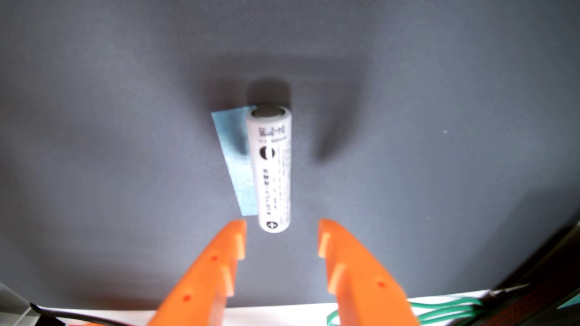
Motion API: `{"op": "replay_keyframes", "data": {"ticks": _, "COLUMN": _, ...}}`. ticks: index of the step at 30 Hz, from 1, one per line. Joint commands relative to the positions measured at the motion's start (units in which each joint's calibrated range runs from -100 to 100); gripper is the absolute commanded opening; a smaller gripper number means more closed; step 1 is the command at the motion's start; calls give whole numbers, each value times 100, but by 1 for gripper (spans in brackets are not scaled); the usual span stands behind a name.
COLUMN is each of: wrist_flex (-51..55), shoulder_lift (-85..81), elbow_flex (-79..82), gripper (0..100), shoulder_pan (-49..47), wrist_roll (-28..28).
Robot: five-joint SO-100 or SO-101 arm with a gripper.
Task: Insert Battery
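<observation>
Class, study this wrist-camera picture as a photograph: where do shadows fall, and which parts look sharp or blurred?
In the wrist view, the battery casts a dark shadow beyond its far end, and a broad soft shadow darkens the grey mat around it; the battery's smallest printing is smeared and unreadable; the open orange gripper is soft-edged in the foreground; the blue tape strip beside the battery looks grainy.

white battery point(273, 172) lying on a grey mat point(94, 125), blue tape strip point(236, 163) right alongside it, orange gripper point(281, 233) spread wide just below, empty-handed
</observation>
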Motion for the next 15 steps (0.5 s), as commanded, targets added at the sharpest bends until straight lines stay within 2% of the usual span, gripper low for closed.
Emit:
{"op": "replay_keyframes", "data": {"ticks": 1, "wrist_flex": -25, "shoulder_lift": -14, "elbow_flex": -30, "gripper": 14, "shoulder_pan": 34, "wrist_roll": 21}}
{"op": "replay_keyframes", "data": {"ticks": 15, "wrist_flex": -279, "shoulder_lift": 119, "elbow_flex": -12, "gripper": 14, "shoulder_pan": 211, "wrist_roll": 6}}
